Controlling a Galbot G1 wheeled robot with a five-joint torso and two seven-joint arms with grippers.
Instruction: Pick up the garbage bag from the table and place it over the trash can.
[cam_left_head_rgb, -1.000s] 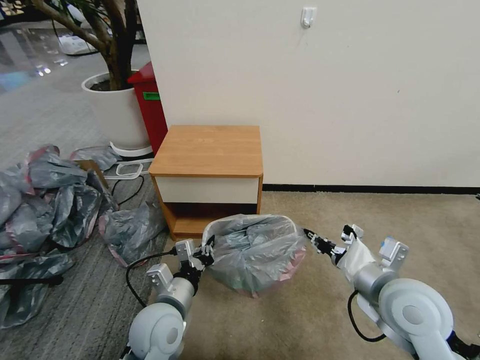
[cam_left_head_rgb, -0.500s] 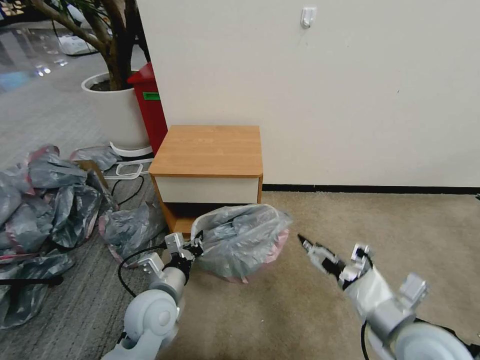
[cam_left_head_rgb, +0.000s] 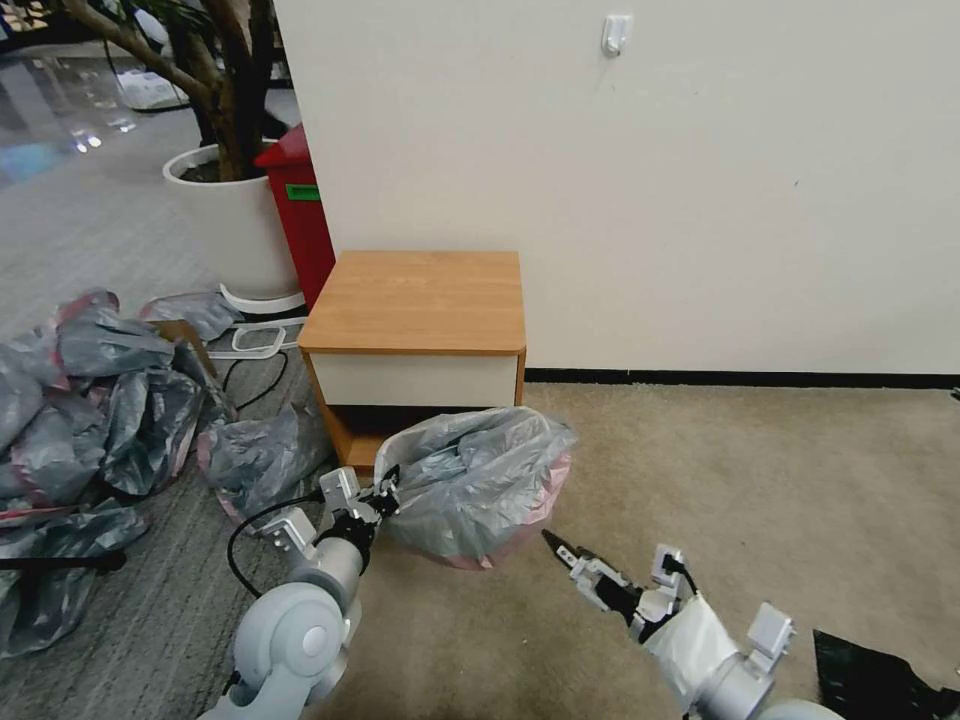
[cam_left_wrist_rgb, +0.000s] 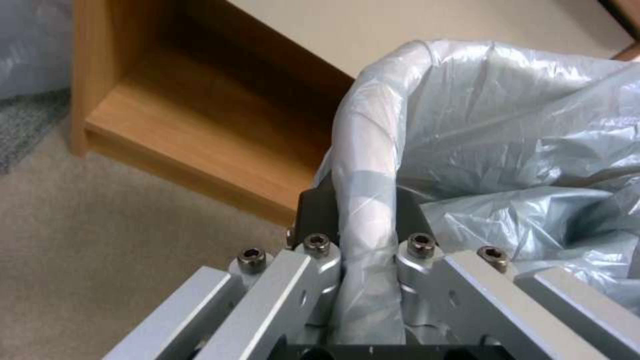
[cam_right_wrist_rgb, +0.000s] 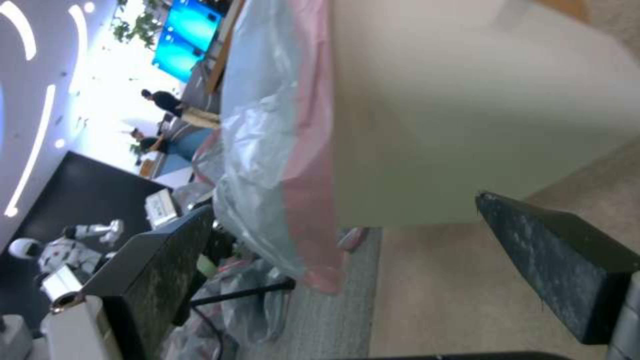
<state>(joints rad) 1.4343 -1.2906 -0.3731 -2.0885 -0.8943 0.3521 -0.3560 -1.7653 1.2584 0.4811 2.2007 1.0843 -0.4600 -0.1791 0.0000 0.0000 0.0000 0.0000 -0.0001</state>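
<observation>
- Head view, far left: a heap of grey-and-pink bags (cam_left_head_rgb: 90, 400) lies on the grey carpet, well clear of the work.
- The left gripper (cam_left_head_rgb: 385, 492) sits at the left rim of the trash can (cam_right_wrist_rgb: 467, 115). In the left wrist view its fingers (cam_left_wrist_rgb: 320, 210) are narrowed onto the rim, pinching a fold of the garbage bag (cam_left_head_rgb: 480, 475) against it.
- The garbage bag is already draped over the trash can on the floor, just in front of the worktop's (cam_left_head_rgb: 415, 300) open shelf. Its grey film sags down into the mouth, and the pink band hangs down the near and right sides.
- The right gripper (cam_left_head_rgb: 562, 548) hovers low above the beige carpet, near the can's right front corner but apart from it. Its fingers (cam_right_wrist_rgb: 560, 260) stand wide with nothing between them.
- The key relation: the bag lies ahead and to the left of the right gripper, while the left gripper is the one on it. The right side looks the looser, so I judge that is where any further seating would be needed.
- The worktop's surface is bare; a plain wall stands behind it.
</observation>
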